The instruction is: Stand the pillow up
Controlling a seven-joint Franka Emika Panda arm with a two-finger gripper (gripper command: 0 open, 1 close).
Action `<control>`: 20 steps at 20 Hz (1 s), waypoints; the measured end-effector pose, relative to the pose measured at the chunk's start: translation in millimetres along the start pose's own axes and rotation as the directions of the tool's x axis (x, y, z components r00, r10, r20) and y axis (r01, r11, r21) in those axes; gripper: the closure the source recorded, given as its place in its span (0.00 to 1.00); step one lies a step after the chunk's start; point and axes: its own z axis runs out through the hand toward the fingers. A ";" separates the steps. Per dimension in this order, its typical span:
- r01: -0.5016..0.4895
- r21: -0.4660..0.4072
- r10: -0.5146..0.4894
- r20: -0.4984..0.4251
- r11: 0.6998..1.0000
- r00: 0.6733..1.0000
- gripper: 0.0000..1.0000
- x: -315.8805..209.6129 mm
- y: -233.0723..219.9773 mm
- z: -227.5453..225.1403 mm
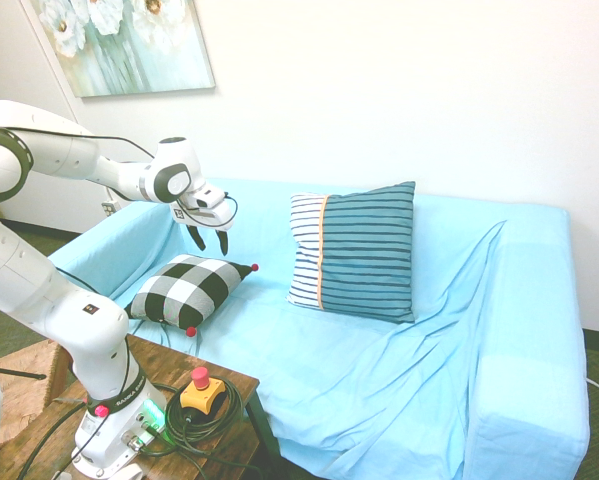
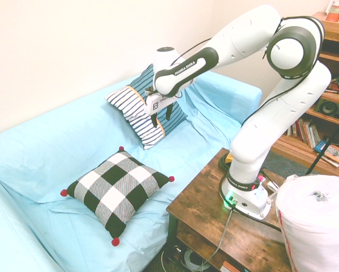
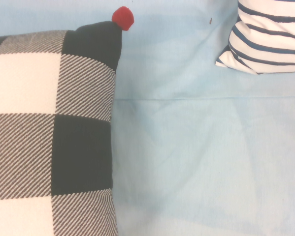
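Only the second exterior view shows all four red pom-poms of the one buffalo-check pillow; the first exterior view shows two, my wrist view one. It lies flat on the blue-draped sofa, apart from the single teal striped pillow, which leans on the backrest. The flower painting shows only in the first exterior view. My two fingers stand apart, a gap between them, holding nothing and touching neither of the two pillows.
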 end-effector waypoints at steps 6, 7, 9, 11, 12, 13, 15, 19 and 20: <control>0.057 -0.012 -0.057 0.001 0.998 0.998 0.00 -27.1 -19.5 11.2; 0.073 -0.015 -0.073 0.000 0.997 0.997 0.00 -38.3 -27.1 17.6; 0.101 -0.026 -0.101 0.006 0.995 0.995 0.00 -60.2 -39.2 31.2; 0.117 -0.035 -0.117 0.010 0.993 0.993 0.00 -82.0 -47.9 44.6; 0.123 -0.036 -0.123 0.010 0.992 0.992 0.00 -93.0 -51.6 50.9; 0.126 -0.037 -0.126 0.010 0.991 0.992 0.00 -104.0 -54.3 57.6; 0.129 -0.035 -0.129 0.009 0.991 0.992 0.00 -126.5 -60.0 70.4; 0.147 -0.066 -0.146 0.017 0.987 0.989 0.00 -175.4 -67.9 104.4; 0.153 -0.079 -0.152 0.020 0.985 0.988 0.00 -184.1 -68.8 111.7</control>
